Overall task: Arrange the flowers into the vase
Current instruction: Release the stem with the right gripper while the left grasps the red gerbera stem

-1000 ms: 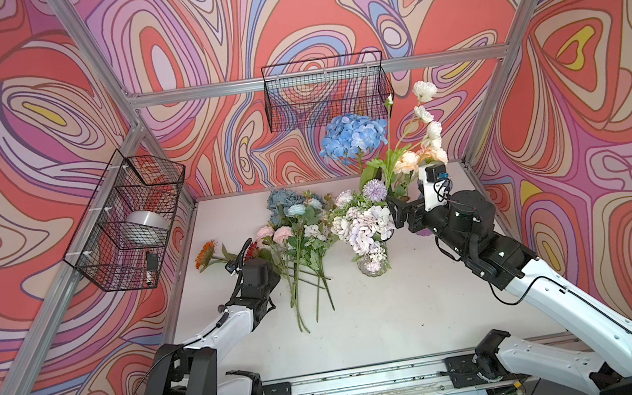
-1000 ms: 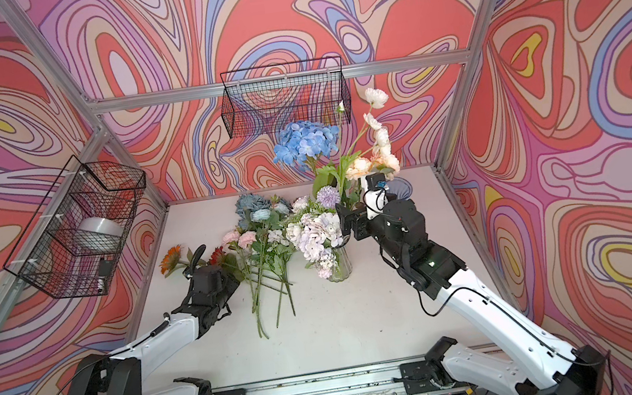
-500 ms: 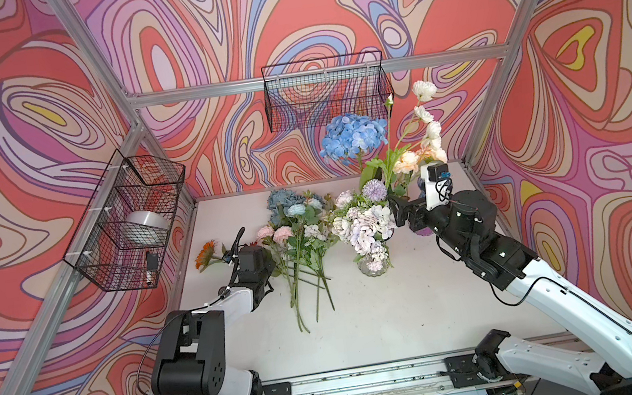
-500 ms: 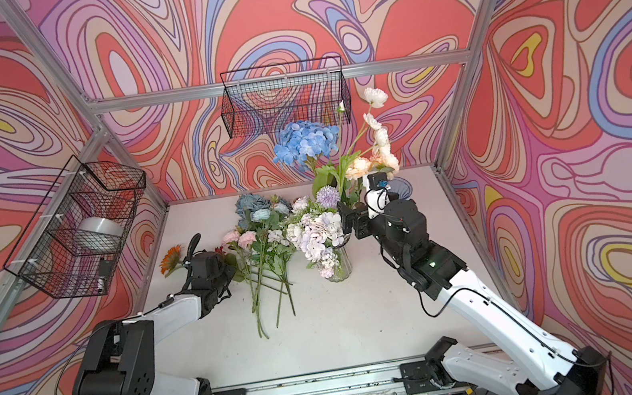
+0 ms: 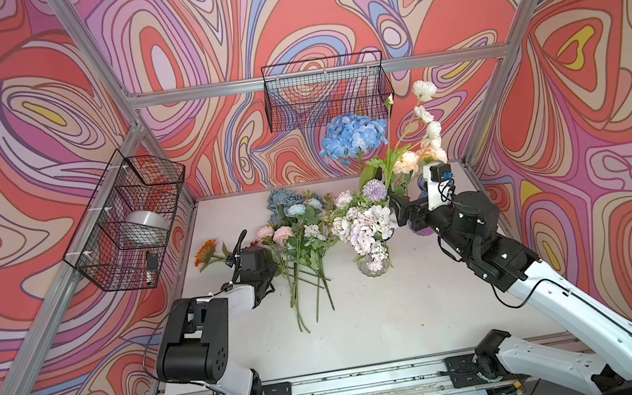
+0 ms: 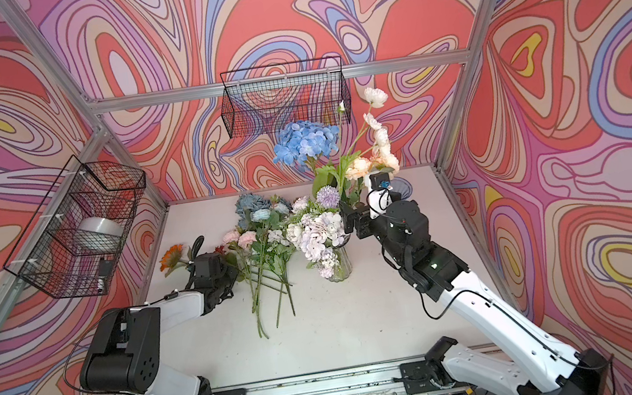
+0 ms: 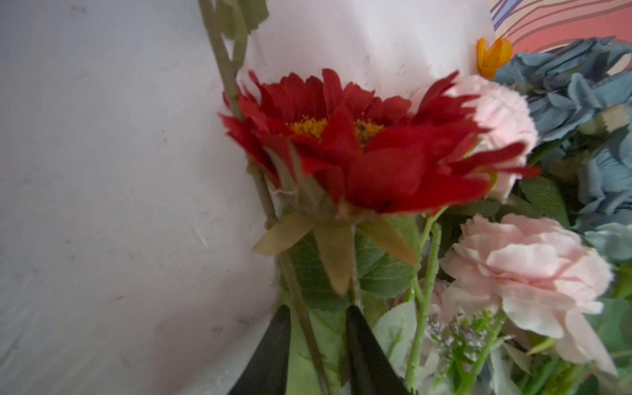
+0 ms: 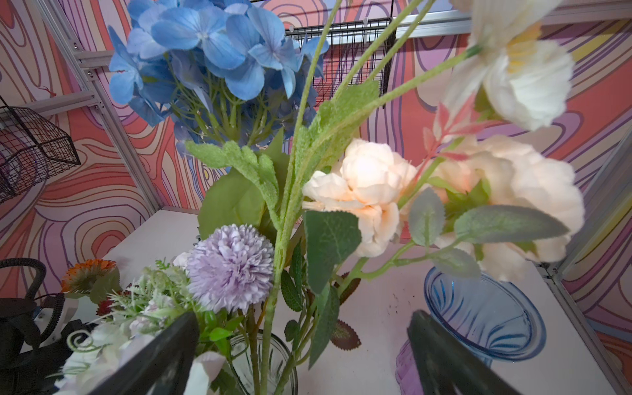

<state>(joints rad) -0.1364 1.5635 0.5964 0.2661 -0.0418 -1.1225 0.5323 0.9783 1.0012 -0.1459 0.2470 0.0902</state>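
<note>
My left gripper (image 7: pixel 318 318), jaws narrowed, straddles a green stem (image 7: pixel 305 325) under a red bloom (image 7: pixel 359 154), among loose flowers (image 5: pixel 299 243) lying left of centre on the worktop (image 5: pixel 366 326); whether it pinches, I cannot tell. My right gripper (image 8: pixel 304 318) gapes wide, empty, beside the filled clear glass vase (image 5: pixel 374 264) at centre.

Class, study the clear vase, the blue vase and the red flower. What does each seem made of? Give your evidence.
Clear vase: probably glass, ribbed and glossy; stems show through. Blue vase: tinted glass or clear plastic, see-through with moulded ribs. Red flower: likely fabric, matte petals, a loose thread underneath.
</note>
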